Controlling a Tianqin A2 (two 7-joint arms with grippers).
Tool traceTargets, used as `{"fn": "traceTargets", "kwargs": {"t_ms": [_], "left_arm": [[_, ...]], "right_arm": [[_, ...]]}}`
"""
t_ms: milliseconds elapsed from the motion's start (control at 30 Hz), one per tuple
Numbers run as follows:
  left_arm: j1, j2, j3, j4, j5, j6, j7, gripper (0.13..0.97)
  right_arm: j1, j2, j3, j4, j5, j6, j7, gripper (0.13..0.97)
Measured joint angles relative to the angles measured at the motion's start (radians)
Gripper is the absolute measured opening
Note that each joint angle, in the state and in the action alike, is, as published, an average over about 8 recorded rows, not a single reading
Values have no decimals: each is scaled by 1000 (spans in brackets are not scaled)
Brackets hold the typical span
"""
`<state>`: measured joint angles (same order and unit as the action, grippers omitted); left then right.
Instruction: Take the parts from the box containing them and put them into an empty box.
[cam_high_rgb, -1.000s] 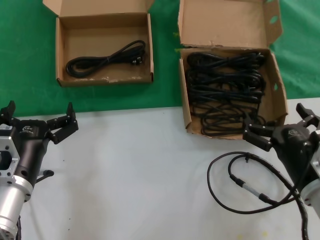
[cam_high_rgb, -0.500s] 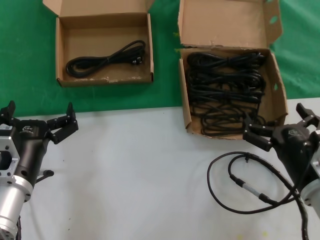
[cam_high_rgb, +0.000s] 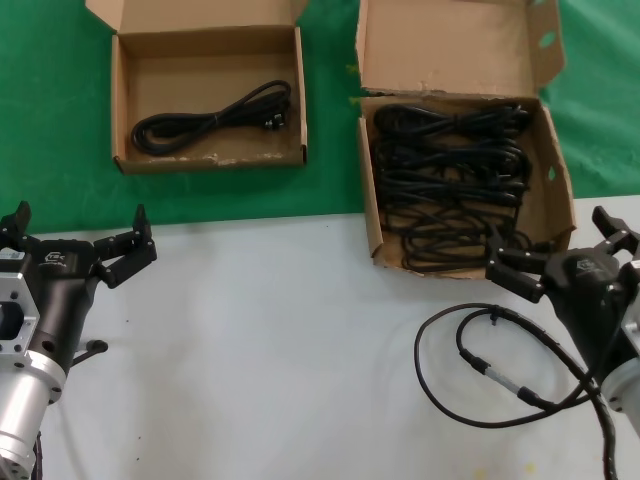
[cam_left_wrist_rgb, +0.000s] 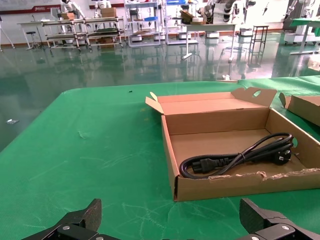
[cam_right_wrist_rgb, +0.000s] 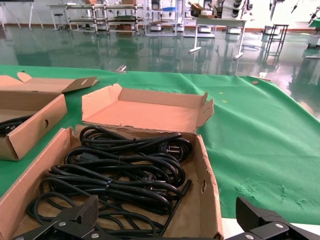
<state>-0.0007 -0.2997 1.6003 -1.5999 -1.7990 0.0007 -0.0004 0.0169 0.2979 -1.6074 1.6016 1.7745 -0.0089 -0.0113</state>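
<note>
The bigger cardboard box stands at the far right, lid flap up, holding several black power cords wound in loops. The smaller squarish box stands at the far left with one cord in it. My right gripper is open and empty at the bigger box's front right corner. In the right wrist view the cords lie just beyond its jaws. My left gripper is open and empty at the near left. In the left wrist view it faces the smaller box and its cord.
A black looped cable with a silver connector lies on the white table in front of the bigger box, beside my right arm. The smaller box sits on green cloth beyond the white surface; the bigger box sits partly on each. The smaller box also shows in the right wrist view.
</note>
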Motion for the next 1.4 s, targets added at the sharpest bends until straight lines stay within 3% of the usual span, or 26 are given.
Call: {"fn": "traceTargets", "kwargs": {"t_ms": [1400], "left_arm": [[0,0,0,0,0,0,0,966]], "right_arm": [[0,0,0,0,0,0,0,966]]}}
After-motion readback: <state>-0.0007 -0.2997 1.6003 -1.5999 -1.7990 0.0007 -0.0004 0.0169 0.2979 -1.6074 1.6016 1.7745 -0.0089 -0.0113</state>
